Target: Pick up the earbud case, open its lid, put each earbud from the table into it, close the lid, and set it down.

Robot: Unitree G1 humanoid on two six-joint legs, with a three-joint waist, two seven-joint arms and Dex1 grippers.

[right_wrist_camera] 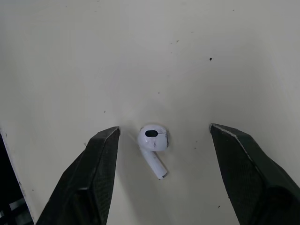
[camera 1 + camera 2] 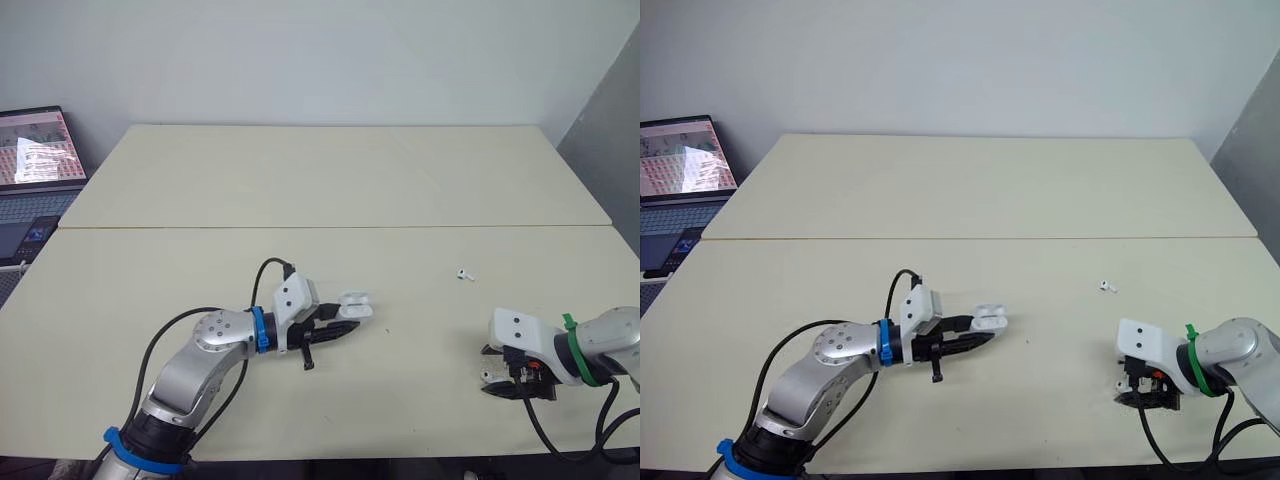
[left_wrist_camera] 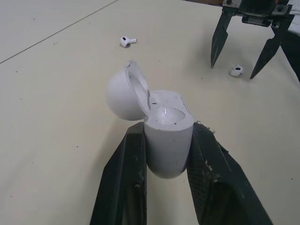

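Near earbud (image 1: 152, 143) sits slightly off-centre in my wide-open right gripper (image 1: 164, 127), left gripper (image 3: 168, 133) clamps the open-lidded earbud case (image 3: 166, 117); closing could flick it away

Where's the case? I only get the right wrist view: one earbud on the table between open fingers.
Observer: The left hand holds the earbud case, clamped by its body between the two fingers.
Operator: Lid state?
Observer: The lid is open, tipped back on its hinge.
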